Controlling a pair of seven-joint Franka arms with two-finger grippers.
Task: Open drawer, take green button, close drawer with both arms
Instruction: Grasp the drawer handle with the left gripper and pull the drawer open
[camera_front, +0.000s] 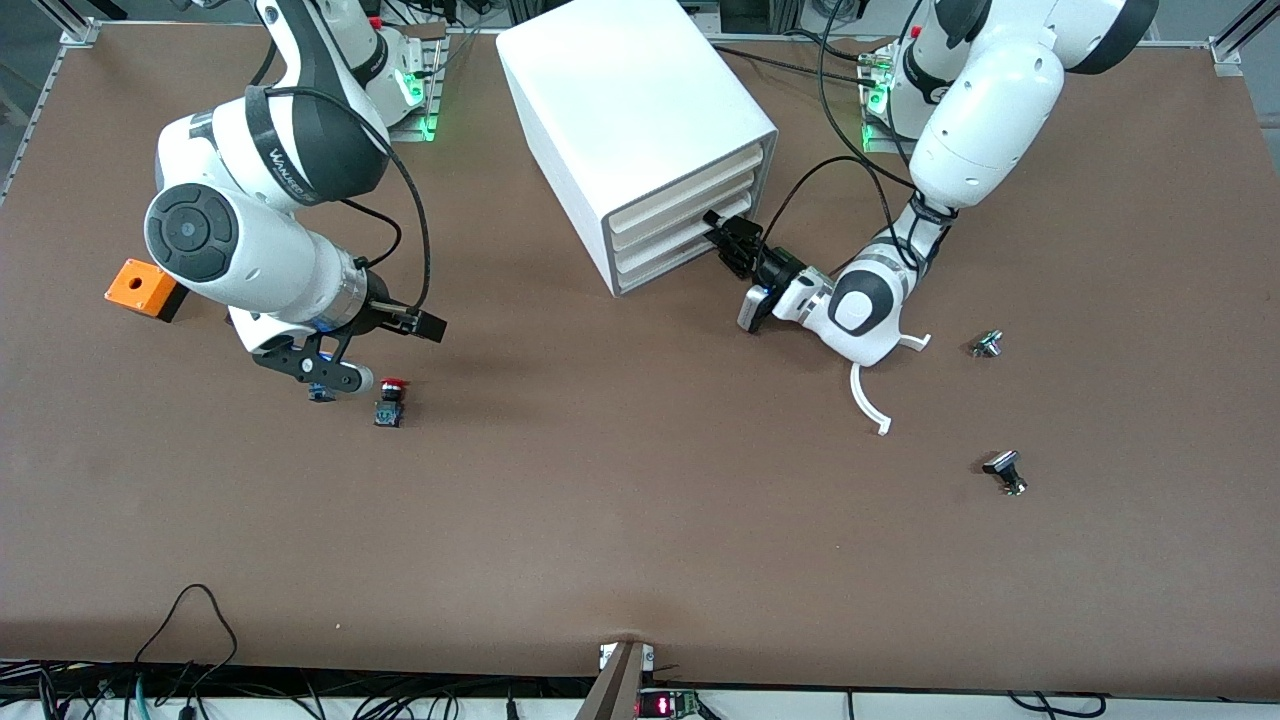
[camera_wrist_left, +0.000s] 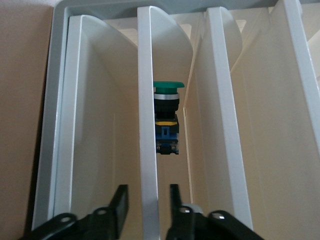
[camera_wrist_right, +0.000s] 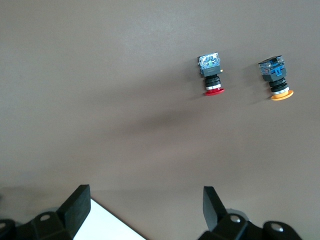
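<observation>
Left gripper (camera_wrist_left: 145, 202) jaws part-open, straddling the second-lowest drawer (camera_wrist_left: 147, 125) front lip at the cabinet (camera_front: 630, 120); not clamped that I can tell. Green-capped button (camera_wrist_left: 166, 117) lies inside that drawer. Right gripper (camera_wrist_right: 145, 205) jaws wide apart, holding nothing, over bare table (camera_front: 640, 500) near red-capped button (camera_wrist_right: 212, 76) and orange-capped button (camera_wrist_right: 276, 78).

Bright even lighting, soft shadows, sharp focus
</observation>
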